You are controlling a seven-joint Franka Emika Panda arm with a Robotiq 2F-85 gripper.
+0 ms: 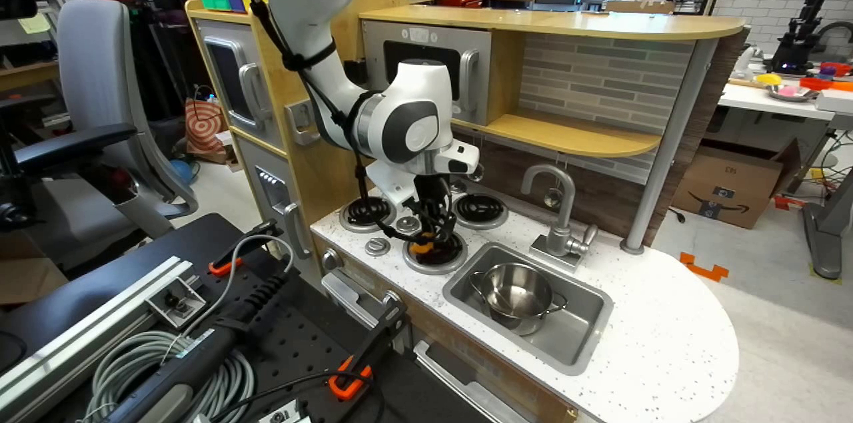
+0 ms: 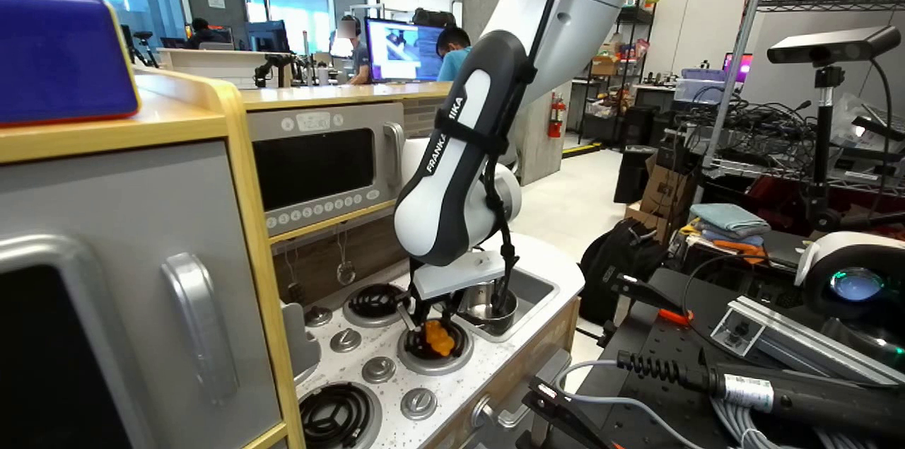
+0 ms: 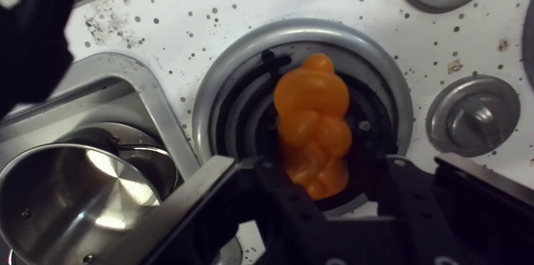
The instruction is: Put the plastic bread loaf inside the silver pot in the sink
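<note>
Wrist view: the gripper (image 3: 327,162) projects from the lower edge; its jaws have one finger on each side of the orange plastic bread loaf; contact with the fingers cannot be told; the lumpy, elongated loaf lies over the electric coil burner (image 3: 225,110), which is set in the speckled white countertop (image 3: 267,2); beside the burner, the metal sink (image 3: 164,119) contains the shiny silver pot (image 3: 75,198), its round mouth toward the camera.

In an exterior view: the Franka Panda arm (image 1: 406,123) extends down over the cooktop; the loaf shows as a small orange patch below the gripper, on the burner nearest the sink; the fingertips are too dark to resolve; the pot, fitted with two loop handles, sits within the sink; the curved faucet (image 1: 563,203) is mounted beside the basin; a toy microwave (image 1: 426,50) is located behind the arm.

In an exterior view: the loaf is seen against the black coils, directly beneath the gripper and apart from the pot; the pot is partly hidden by the arm's hanging strap (image 2: 505,279); a perforated black bench (image 2: 636,329) stands alongside; a black backpack (image 2: 619,269) is positioned beyond it.
</note>
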